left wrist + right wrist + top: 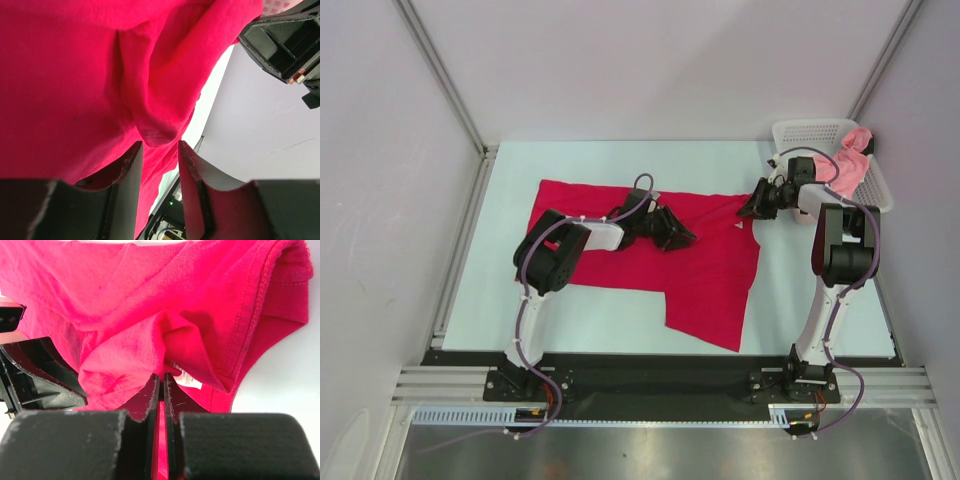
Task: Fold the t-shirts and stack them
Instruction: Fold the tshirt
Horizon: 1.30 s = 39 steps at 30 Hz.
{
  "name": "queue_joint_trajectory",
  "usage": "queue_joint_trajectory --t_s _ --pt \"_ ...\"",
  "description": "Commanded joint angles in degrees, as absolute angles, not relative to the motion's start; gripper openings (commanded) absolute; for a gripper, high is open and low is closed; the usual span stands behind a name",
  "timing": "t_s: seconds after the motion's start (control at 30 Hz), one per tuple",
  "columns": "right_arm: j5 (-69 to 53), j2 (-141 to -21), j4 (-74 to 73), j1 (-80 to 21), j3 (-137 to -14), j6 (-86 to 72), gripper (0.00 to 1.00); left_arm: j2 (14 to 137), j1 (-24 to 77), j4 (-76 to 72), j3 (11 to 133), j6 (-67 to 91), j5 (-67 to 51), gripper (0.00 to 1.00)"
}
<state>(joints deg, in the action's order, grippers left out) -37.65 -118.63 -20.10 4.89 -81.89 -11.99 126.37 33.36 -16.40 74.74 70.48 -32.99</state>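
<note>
Crimson cloth fills both wrist views, but only the overhead view shows us the whole crimson t-shirt [705,280]. It lies spread on the pale worktop [490,300], wide across the far part and narrowing to a flap that reaches toward the near edge on the right. From above we cannot tell how either pair of jaws stands, so we rely on the wrist views. The left jaws are narrowly parted, with a hanging fold of the shirt just at their tips and a gap showing between them. The right jaws are pressed almost together on a pinch of the same shirt, just beside its white label [187,382]. The overhead view also shows the pink t-shirt [853,160] draped over the rim of the white mesh basket [810,130] in the far right corner. The right arm stands close beside the basket. We see bare worktop left of the shirt and along its near left side.
</note>
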Motion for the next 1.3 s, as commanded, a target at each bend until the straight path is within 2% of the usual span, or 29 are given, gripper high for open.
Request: queue_joint_trajectory --t_s 0.0,0.4,0.5,0.53,0.63,0.67,0.97,1.27 --pt "-38.8 -119.2 -18.8 5.4 -83.6 -12.0 0.03 127.3 33.8 -16.7 77.1 71.3 -31.8 0.4" --pt "-39.3 -119.4 -18.4 5.5 -84.0 -13.1 0.03 128.9 35.0 -16.3 77.5 72.2 -31.6 0.45" --pt "-39.6 -119.4 -18.5 5.4 -84.1 -13.5 0.03 130.0 34.6 -16.0 78.9 71.6 -31.8 0.24" --pt "-39.6 -119.2 -18.7 5.4 -84.1 -13.8 0.03 130.0 34.6 -15.9 79.6 71.0 -31.8 0.15" --pt "-39.4 -117.5 -20.4 5.3 -83.9 -16.4 0.0 129.2 34.6 -12.1 82.0 66.9 -31.6 0.02" --pt "-38.9 -116.7 -22.5 5.1 -83.8 -17.0 0.0 128.2 34.5 -9.7 82.3 65.8 -31.4 0.0" --pt "-36.6 -111.0 -42.9 5.1 -84.3 -14.2 0.0 123.5 34.1 2.8 84.3 55.1 -33.6 0.0" --pt "-37.1 -106.5 -45.9 5.5 -77.8 -14.6 0.0 121.4 32.5 3.9 82.7 53.4 -40.1 0.01"
